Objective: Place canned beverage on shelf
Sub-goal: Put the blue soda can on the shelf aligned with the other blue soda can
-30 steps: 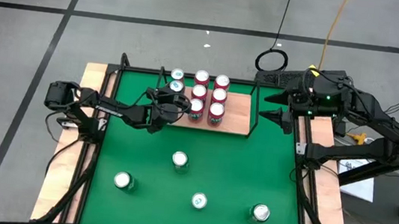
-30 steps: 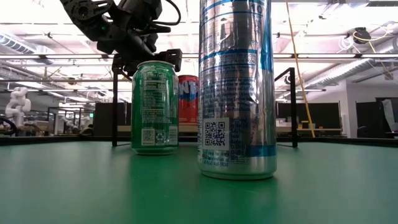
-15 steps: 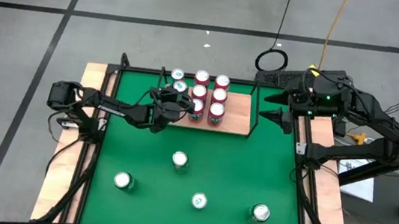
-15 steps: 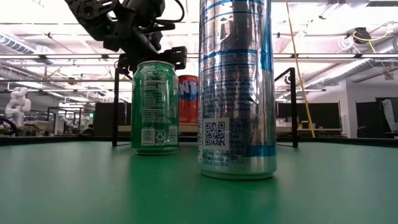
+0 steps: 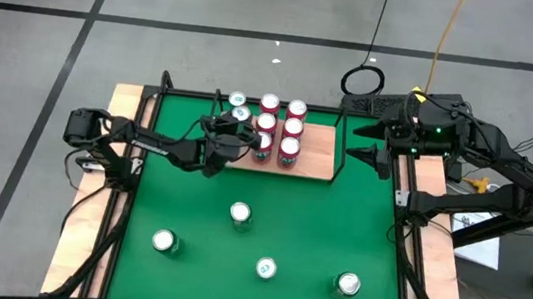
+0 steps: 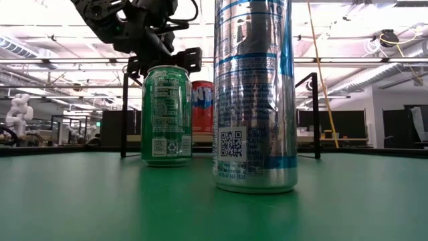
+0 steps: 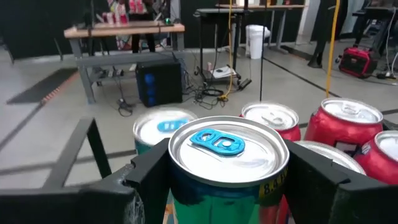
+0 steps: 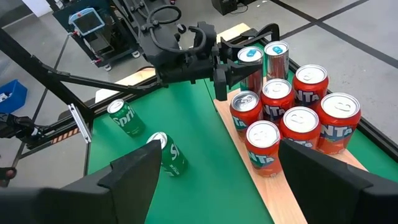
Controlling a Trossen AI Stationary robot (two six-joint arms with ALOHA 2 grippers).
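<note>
A green can with a blue tab (image 7: 219, 144) is upright between the fingers of my left gripper (image 5: 237, 126), which is shut on it at the left end of the shelf (image 5: 316, 157). The shelf is a light-wood board with black rails, and several red cans (image 5: 292, 127) and a silver can (image 5: 237, 99) stand on it. The right wrist view shows the same can (image 8: 250, 57) beside the silver can (image 8: 275, 53). My right gripper (image 8: 230, 186) waits open off the shelf's right end (image 5: 360, 142). My left gripper pinches the green can's side wall just under the top rim (image 7: 186, 190), one finger (image 7: 146, 171) on each side. The fingers come about level from the table's front. The can stays upright. The red cans hide its base, so I cannot tell whether it rests on the board.
Several loose cans stand on the green mat (image 5: 339, 218) nearer the front: one at the centre (image 5: 240, 212), others along the near side (image 5: 166, 242) (image 5: 265, 267) (image 5: 348, 283). In the low view a green can (image 6: 166, 114) and a tall silver can (image 6: 254, 94) block most of the shelf.
</note>
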